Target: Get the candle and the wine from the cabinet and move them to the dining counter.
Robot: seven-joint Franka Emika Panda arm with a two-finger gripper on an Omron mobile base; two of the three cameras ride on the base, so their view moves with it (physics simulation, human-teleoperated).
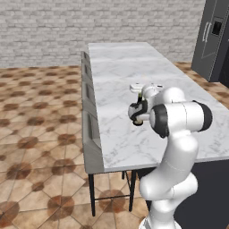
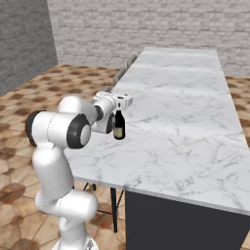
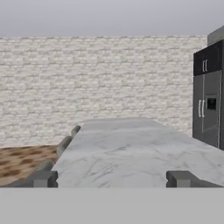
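The wine [image 2: 118, 126], a dark bottle with a tan label, stands upright on the white marble dining counter [image 2: 180, 117] close to its near left edge. My gripper [image 2: 124, 101] hovers level just above the bottle's top, pointing along the counter. In the hand view its fingertips [image 3: 43, 178] stand wide apart with nothing between them, so the gripper [image 3: 111, 179] is open. From the left base, my wrist and gripper cover most of the bottle, and the gripper [image 1: 139, 88] sits over the dining counter [image 1: 120, 67]. The candle and the cabinet are out of view.
Grey stools [image 1: 89, 116] line the counter's left side, also seen as stools [image 2: 119, 75]. A tall dark fridge [image 1: 212, 36] stands at the far right. A pale brick wall [image 3: 96, 83] closes the back. Tiled floor [image 1: 40, 134] lies left of the counter.
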